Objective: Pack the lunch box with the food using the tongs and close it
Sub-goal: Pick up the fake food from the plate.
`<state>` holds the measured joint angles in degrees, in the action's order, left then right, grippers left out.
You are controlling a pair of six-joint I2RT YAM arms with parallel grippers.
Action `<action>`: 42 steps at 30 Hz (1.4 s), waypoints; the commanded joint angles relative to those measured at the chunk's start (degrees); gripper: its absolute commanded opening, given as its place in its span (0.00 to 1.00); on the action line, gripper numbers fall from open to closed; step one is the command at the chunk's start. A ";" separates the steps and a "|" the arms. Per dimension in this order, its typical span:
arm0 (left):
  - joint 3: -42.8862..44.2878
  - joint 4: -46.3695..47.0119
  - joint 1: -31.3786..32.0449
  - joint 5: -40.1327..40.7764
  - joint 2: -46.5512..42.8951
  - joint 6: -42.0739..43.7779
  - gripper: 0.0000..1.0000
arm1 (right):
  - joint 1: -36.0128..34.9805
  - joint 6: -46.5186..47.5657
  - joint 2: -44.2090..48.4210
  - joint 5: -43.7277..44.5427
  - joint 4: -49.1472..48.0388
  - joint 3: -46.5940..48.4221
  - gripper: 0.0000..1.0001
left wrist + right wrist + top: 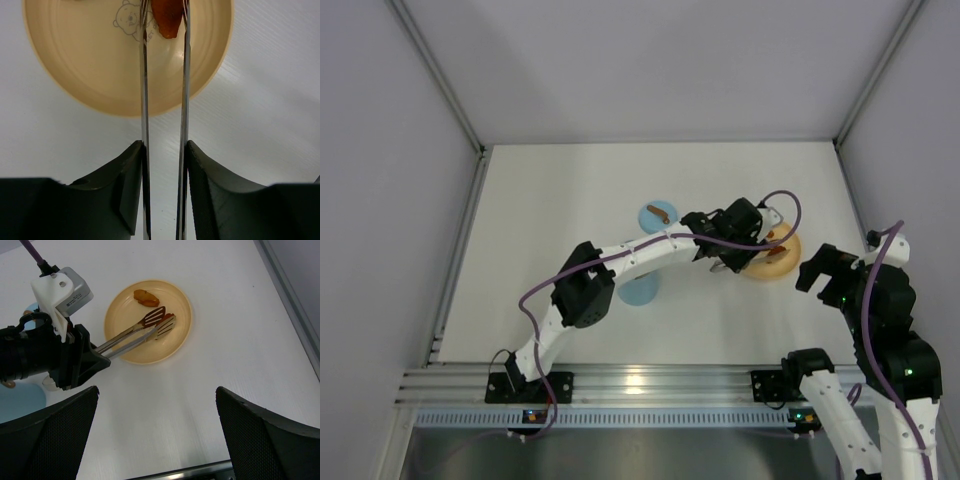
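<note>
Top cam sits high above and behind my two arm bases and looks down on the whole table; it is far, so things look small. Left wrist cam looks along its own fingers, very near, down the tongs to the yellow plate. Right wrist cam is higher, tilted down, w/ its fingers at the bottom corners. All 3 views share plate + tongs; right wrist cam sees also my left gripper.

left claw squeezing tongs, orange food piece between their tips, over yellow plate
</note>
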<state>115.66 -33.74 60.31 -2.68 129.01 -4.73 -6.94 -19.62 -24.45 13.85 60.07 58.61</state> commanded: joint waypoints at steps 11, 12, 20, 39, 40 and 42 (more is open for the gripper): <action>0.18 -0.98 -0.02 -0.31 -5.87 0.43 0.26 | 0.79 0.37 -0.16 0.30 1.45 2.47 0.99; 0.27 -0.89 -0.02 -0.31 -6.48 0.43 0.26 | 0.70 0.37 -0.08 0.22 1.45 2.47 0.99; 3.43 -2.47 -0.02 0.22 -10.44 -0.10 0.24 | 0.70 0.28 -0.08 0.13 1.27 2.30 0.99; -4.18 -18.64 0.07 15.33 -32.12 -13.01 0.24 | 0.70 -0.24 -0.78 -0.57 -1.10 0.89 1.00; -5.60 -18.99 0.07 15.51 -33.98 -13.46 0.24 | 0.70 -0.25 -0.78 -1.01 -1.53 0.72 0.99; -9.89 -19.96 0.07 15.60 -39.33 -14.42 0.25 | 0.70 -0.51 -0.87 -1.45 -1.89 0.54 1.00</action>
<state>109.47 -51.05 60.36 10.48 98.13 -15.75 -6.94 -19.68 -24.47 13.19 59.75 58.59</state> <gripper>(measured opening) 0.362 0.993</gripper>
